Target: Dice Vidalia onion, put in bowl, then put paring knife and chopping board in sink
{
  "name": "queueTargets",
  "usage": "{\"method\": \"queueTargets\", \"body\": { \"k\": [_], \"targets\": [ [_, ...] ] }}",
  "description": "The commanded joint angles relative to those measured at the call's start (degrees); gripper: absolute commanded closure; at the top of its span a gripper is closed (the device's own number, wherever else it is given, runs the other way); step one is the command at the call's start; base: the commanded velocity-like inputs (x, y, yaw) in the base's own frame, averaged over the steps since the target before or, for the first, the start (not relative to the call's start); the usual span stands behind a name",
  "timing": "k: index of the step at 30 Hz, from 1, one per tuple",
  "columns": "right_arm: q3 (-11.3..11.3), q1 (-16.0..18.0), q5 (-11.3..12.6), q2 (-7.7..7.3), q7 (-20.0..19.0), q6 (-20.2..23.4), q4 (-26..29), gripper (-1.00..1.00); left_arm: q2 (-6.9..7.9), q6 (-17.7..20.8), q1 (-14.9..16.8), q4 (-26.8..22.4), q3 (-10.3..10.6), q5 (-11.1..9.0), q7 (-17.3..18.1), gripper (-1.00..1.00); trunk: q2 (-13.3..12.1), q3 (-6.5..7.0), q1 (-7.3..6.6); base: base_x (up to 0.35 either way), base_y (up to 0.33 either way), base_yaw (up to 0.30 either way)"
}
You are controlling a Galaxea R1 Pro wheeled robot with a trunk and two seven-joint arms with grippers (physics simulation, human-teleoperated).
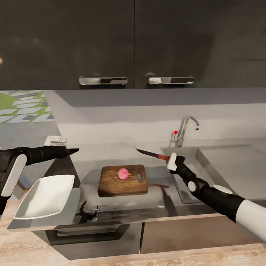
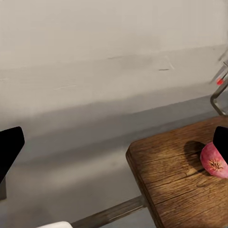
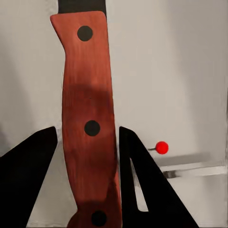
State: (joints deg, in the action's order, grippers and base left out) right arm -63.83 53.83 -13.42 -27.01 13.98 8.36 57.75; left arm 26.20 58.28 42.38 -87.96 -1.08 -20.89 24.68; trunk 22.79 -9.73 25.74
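Note:
The pink onion (image 1: 123, 173) lies whole on the dark wooden chopping board (image 1: 111, 184) in the middle of the grey countertop (image 1: 88, 157). My right gripper (image 1: 170, 159) is shut on the paring knife (image 1: 152, 154), held in the air right of the board with its blade pointing left. The red handle (image 3: 90, 123) sits between the black fingers (image 3: 33, 175). My left gripper (image 1: 72, 150) hangs open above the counter, left of the board. The left wrist view shows the onion (image 2: 214, 160) and the board (image 2: 180, 175). The white bowl (image 1: 47, 195) stands at the front left. The sink (image 1: 236, 166) lies to the right.
Glossy black upper cabinets (image 1: 133, 40) hang overhead, with two chrome handles (image 1: 103, 79). The chrome tap (image 1: 184, 129) with its red-tipped lever (image 1: 176, 132) stands behind the sink. A small white object (image 1: 55, 140) rests at the back left of the counter. Light wood floor (image 1: 147, 258) runs below.

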Motion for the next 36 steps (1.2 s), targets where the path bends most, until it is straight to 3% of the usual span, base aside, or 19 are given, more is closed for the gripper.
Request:
{"method": "queueTargets", "body": {
  "k": [1, 4, 8, 16, 27, 36],
  "targets": [
    [-0.32, 0.13, -2.27, -0.06, 0.18, 2.07, 0.21, 1.0, 0.0, 0.26, 0.04, -0.02, -0.06, 0.33, 0.46, -1.0, 0.13, -0.13, 0.04, 0.0, 0.0, 0.0],
    [-0.49, 0.13, -7.03, -0.06, -0.2, 4.65, 1.59, 1.0, -0.01, 0.26, 0.02, -0.02, -0.06, 0.33, 0.46, -1.0, 0.13, -0.13, 0.04, 0.0, 0.0, 0.0],
    [-0.67, 0.13, -9.89, -0.06, -0.32, 5.14, 2.48, 1.0, -0.01, 0.26, 0.06, -0.02, -0.06, 0.33, 0.46, -1.0, 0.13, -0.13, 0.04, 0.0, 0.0, 0.0],
    [-0.72, 0.13, -18.61, -0.06, -2.47, 5.26, 3.99, 1.0, -0.01, 0.26, 0.05, -0.02, -0.04, 0.33, 0.46, -1.0, 0.13, -0.13, 0.04, 0.0, 0.0, 0.0],
    [-0.78, 0.13, -20.34, -0.14, -5.7, 5.24, 7.11, 1.0, -0.09, 0.26, 0.04, -0.02, 0.02, 0.33, 0.46, -1.0, 0.13, -0.13, 0.04, 0.0, 0.0, 0.0],
    [-0.78, 0.13, -21.55, -0.14, -6.22, 5.22, 9.91, 1.0, -0.1, 0.26, 0.03, -0.02, 0.03, 0.33, 0.46, -1.0, 0.13, -0.13, 0.04, 0.0, 0.0, 0.0]
  ]
}}
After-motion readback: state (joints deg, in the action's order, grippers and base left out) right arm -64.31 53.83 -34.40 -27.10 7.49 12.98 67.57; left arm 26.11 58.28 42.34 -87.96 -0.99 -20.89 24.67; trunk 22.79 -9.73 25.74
